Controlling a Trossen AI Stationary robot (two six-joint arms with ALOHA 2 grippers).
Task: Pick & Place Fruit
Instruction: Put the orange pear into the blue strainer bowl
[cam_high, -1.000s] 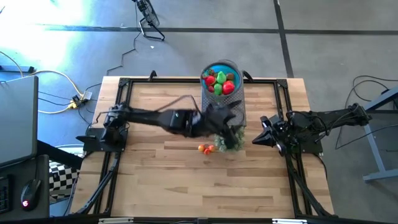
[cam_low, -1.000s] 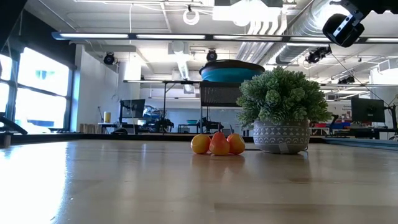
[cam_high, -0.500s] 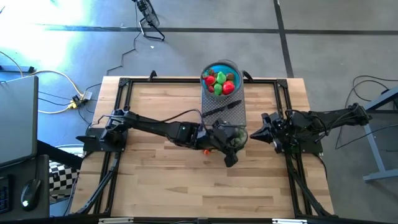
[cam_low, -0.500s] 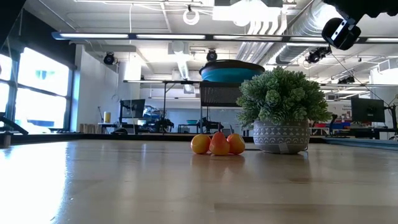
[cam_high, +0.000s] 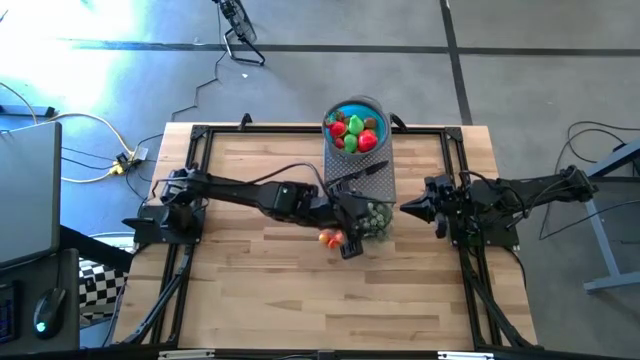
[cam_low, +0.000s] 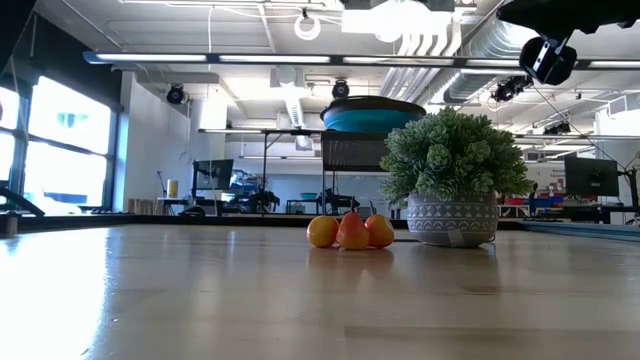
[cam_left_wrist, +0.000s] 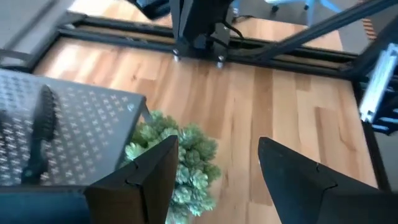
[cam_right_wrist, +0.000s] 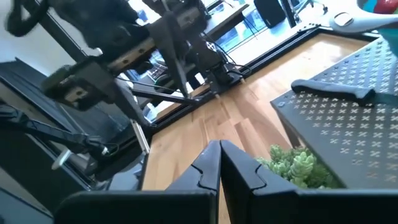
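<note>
Three small fruits (cam_low: 351, 231), orange and reddish, sit touching in a tight cluster on the worktop (cam_high: 260, 290) at frame centre, low view; just left of the potted plant (cam_low: 455, 188). High view: same cluster (cam_high: 330, 238) at frame centre, partly under the left arm. More fruit already in the blue bowl (cam_high: 337, 111), top centre, on the raised perforated stand (cam_high: 380, 182), where a black-handled knife (cam_left_wrist: 38, 134) also lies.

Left end effector (cam_high: 349, 243): hovering above cluster and plant, fingers spread moderately wide, nothing between them (left wrist view shows only plant and bare wood in the gap).

Right end effector (cam_high: 408, 209): parked right of centre, fingers shut, empty.

Step in hand (judgement): line up over one fruit and descend. To do well: pick an outer fruit, not the middle one; turn the fingers so neither lands on a neighbour or the plant foliage; descend straight, close low on the fruit. Risk: a nudge scatters the cluster.
</note>
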